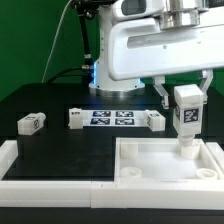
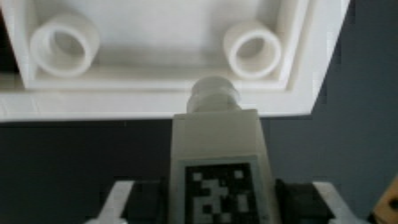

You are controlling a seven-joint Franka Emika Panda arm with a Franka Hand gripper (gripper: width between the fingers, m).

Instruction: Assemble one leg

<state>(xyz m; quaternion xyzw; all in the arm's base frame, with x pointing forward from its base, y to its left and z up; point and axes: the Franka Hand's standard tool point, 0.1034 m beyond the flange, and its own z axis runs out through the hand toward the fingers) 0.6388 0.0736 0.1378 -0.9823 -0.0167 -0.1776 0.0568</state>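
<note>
My gripper (image 1: 186, 105) is shut on a leg (image 1: 186, 115), a white block with a black-and-white tag, and holds it upright. Its round lower end hangs over the front rim of the white tray (image 1: 140, 160), near the right corner. In the wrist view the leg (image 2: 217, 150) runs out from between my fingers (image 2: 125, 200). Its round tip (image 2: 214, 92) lies over the tray's rim (image 2: 160, 100), short of the nearer round socket (image 2: 253, 48). A second socket (image 2: 63, 48) lies further along.
Three more legs lie on the black table: one at the exterior view's left (image 1: 31, 123), and two (image 1: 75, 118) (image 1: 153, 120) at the ends of the marker board (image 1: 112, 118). A white L-shaped rail (image 1: 40, 180) runs along the front left.
</note>
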